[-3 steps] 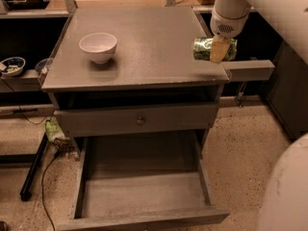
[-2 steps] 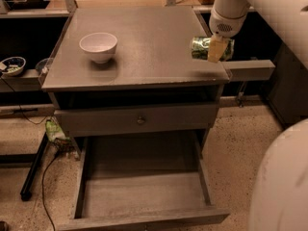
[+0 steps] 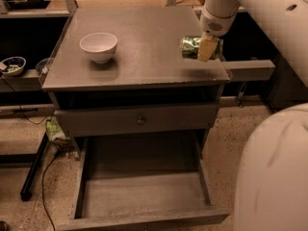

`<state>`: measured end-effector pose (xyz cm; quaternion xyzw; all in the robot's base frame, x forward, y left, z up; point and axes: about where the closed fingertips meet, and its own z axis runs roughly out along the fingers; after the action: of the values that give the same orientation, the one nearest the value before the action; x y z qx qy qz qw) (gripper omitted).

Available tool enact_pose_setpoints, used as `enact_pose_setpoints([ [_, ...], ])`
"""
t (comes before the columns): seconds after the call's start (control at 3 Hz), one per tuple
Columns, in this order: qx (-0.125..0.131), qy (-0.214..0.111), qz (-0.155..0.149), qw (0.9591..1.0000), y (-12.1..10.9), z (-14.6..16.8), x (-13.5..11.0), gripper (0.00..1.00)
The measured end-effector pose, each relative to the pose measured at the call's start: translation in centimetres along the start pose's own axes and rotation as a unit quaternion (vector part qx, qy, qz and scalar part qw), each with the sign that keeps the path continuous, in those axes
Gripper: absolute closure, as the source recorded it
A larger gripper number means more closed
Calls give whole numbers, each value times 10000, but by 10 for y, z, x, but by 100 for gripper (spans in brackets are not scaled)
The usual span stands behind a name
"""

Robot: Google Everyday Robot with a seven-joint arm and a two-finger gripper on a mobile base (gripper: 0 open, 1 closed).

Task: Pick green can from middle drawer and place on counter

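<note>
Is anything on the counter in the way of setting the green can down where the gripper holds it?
Nothing visible. The gripper grips the green can on its side over the right part of the counter, where the surface is bare. The white bowl sits well to the left.

Grey counter (image 3: 144, 57), white bowl (image 3: 98, 46) on its left half, tool (image 3: 206, 47) gripping green can (image 3: 190, 47) over right edge

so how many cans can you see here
1. The green can lies sideways in the gripper, at the counter's right edge. The open middle drawer holds none; the closed drawer with the knob could hide more.
</note>
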<state>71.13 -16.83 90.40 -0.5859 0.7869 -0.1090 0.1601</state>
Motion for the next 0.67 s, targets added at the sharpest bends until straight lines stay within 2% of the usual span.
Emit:
enact_pose_setpoints([
  [0.67, -172, -238, -422, 9987, 7, 6, -46, 100],
])
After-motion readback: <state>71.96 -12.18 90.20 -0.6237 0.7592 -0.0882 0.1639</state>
